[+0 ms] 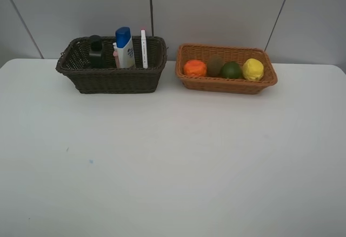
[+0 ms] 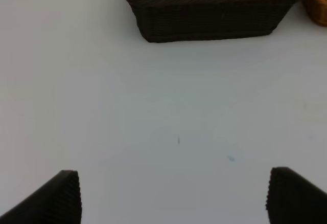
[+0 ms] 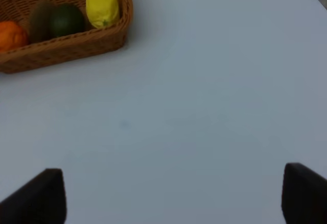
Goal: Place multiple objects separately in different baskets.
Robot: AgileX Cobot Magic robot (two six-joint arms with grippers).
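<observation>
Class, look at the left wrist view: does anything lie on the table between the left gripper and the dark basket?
Nothing visible does. Only bare table lies between the left gripper, its jaws wide apart, and the dark basket.

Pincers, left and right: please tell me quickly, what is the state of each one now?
Left pincer: open, holding nothing, over the bare table.
Right pincer: open, holding nothing.

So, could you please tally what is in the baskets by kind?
Toiletries and marker, in the dark basket: 4 (pump bottle, tube, pink bottle, marker)
Fruit, in the tan basket: 4 (orange, kiwi, avocado, lemon)
Baskets: 2
Total: 10
</observation>
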